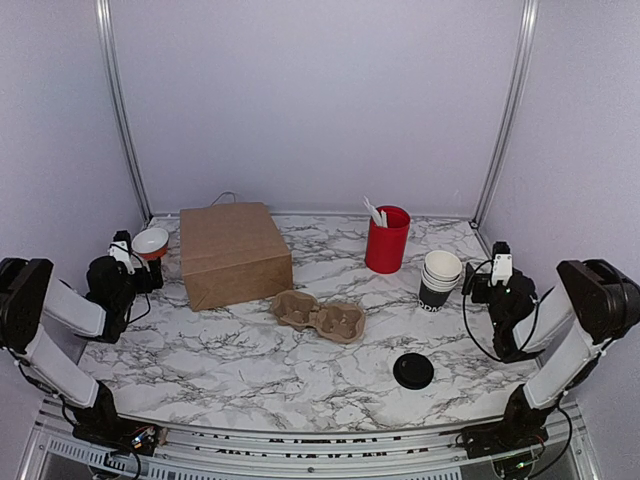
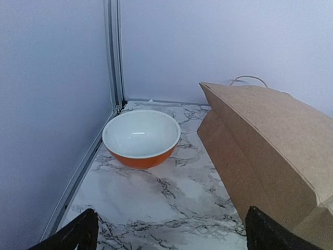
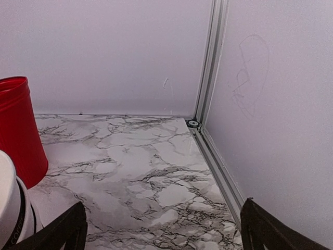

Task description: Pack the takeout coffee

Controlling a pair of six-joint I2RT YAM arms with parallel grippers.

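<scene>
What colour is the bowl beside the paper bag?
The bowl is orange outside and white inside, clearest in the left wrist view.

The takeout coffee (image 1: 413, 371) is a stack of white cups with a black sleeve; from above I see its open white top, facing up; it stands on the marble table (image 1: 300, 390) beside the right gripper, on my right side, touching nothing.

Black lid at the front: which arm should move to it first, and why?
Probably the right arm should swing its open jaws toward the black lid. The lid sits on the right side of the table, close to that arm's base, while the left arm is far off by the bowl. Both jaws are open and hold nothing.
</scene>
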